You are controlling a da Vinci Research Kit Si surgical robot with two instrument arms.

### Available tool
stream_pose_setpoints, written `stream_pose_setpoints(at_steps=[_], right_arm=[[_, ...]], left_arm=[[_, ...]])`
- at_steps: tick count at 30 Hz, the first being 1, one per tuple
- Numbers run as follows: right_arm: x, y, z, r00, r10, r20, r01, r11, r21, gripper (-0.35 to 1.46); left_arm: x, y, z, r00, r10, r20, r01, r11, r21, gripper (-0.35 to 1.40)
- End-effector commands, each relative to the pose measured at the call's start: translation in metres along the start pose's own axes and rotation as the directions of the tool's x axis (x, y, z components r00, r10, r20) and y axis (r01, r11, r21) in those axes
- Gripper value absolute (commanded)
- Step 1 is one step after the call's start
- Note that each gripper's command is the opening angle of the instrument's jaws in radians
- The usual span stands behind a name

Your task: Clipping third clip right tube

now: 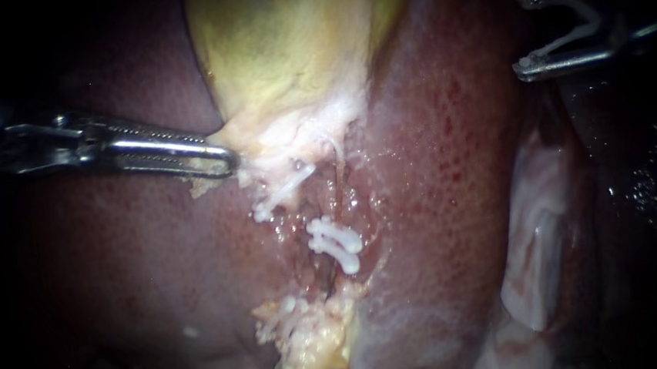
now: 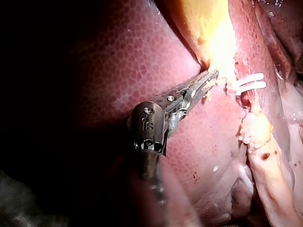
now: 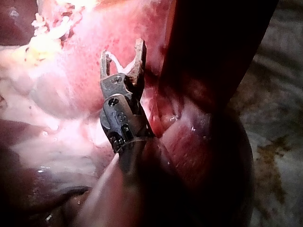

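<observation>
My left instrument [image 1: 226, 161] comes in from the left, its jaws shut on the pale edge of the yellow-green gallbladder [image 1: 288, 48]; the left wrist view shows the same grip [image 2: 213, 74]. Below that edge, two white clips [image 1: 334, 242] lie side by side across a thin tube in the raw groove. A further white clip [image 1: 279, 196] sits just above them. My right instrument [image 1: 525, 32] hovers at the upper right, far from the groove. Its jaws stand wide apart with an open white clip [image 1: 580, 32] seated between them, also visible in the right wrist view [image 3: 116, 61].
Dark red liver [image 1: 118, 261] surrounds the groove on both sides. Lumpy yellow fat [image 1: 316, 340] lies below the clips. Pale folded tissue [image 1: 538, 255] runs down the right side, under my right instrument.
</observation>
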Motion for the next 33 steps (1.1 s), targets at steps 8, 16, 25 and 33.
stream_pose_setpoints(at_steps=[8, 16, 25, 33], right_arm=[[0.0000, 0.0000, 0.0000, 1.000, 0.000, 0.000, 0.000, 1.000, -0.001, 0.50], [0.0003, -0.0004, 0.0004, 1.000, 0.000, -0.006, 0.000, 1.000, 0.011, 0.50], [0.0004, -0.0028, 0.0028, 0.994, 0.099, -0.040, -0.094, 0.990, 0.107, 0.48], [0.0003, -0.0067, 0.0082, 0.974, 0.220, -0.061, -0.203, 0.958, 0.203, 0.46]], left_arm=[[0.0023, 0.0005, -0.0042, 0.9999, -0.012, -0.001, 0.012, 1.000, -0.001, -0.35], [0.0067, 0.0011, -0.0099, 0.9964, -0.006, -0.084, 0.007, 1.000, 0.017, -0.35], [0.0073, 0.0022, -0.0101, 0.9955, 0.012, -0.094, -0.010, 1.000, 0.022, -0.35], [0.0071, 0.0021, -0.0100, 0.9955, 0.013, -0.094, -0.011, 1.000, 0.022, -0.35]])
